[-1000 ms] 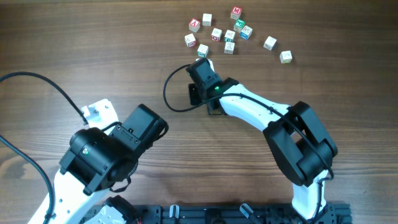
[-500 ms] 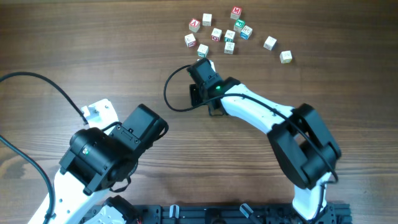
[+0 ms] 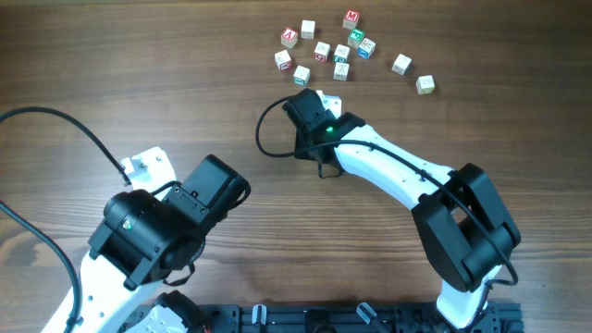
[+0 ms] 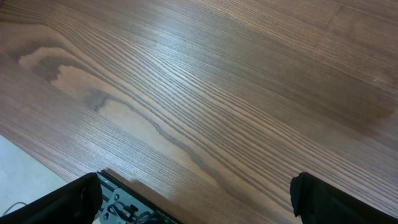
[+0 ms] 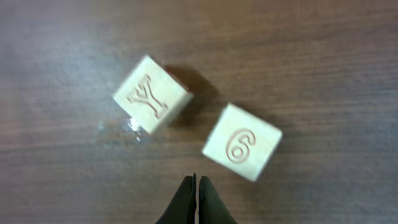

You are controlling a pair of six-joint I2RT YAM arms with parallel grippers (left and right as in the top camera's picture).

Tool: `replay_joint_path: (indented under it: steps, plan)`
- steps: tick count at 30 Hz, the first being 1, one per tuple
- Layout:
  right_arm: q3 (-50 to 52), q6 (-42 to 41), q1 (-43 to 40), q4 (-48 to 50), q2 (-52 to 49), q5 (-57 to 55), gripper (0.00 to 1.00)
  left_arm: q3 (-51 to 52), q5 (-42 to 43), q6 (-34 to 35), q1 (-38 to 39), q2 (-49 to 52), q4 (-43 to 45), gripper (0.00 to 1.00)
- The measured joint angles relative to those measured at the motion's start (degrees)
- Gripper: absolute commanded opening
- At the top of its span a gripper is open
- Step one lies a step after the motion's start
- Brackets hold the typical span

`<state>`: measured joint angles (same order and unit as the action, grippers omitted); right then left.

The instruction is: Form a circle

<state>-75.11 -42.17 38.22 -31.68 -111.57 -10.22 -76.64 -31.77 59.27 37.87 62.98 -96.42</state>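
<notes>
Reaching toward the upper centre of the overhead view, the right arm (image 3: 398, 176) ended in the right hand (image 5: 196, 186). Its two dark fingers were pressed together into one point and pinched nothing. In the right wrist view that point sat at the bottom centre of the frame, just below the gap between two pale wooden cubes. The Y cube (image 5: 152, 94) lay up and to the left, and the 6 cube (image 5: 242, 142) lay to the right. Both were turned at an angle, apart from each other, and the fingers seemed to touch neither.

Seen from overhead, the alphabet cubes (image 3: 340, 68) lay in a loose, uneven cluster at the top centre of the wooden surface (image 3: 139, 74), and they did not make a ring. Two of them sat off to the right of the rest.

At the lower left of the overhead view was the left arm (image 3: 157, 231). Its left hand (image 4: 196, 186) was spread wide and empty over bare wood grain, with one dark finger showing in each bottom corner of its wrist view.
</notes>
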Motion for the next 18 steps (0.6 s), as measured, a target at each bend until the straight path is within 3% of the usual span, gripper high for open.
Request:
replay_joint_path:
  steps: [18]
  plan:
    - [0.5, -2.0, 0.0, 0.8, -1.9, -0.4, 0.05, 0.0, 0.0, 0.0, 0.0, 0.0, 0.0, 1.00]
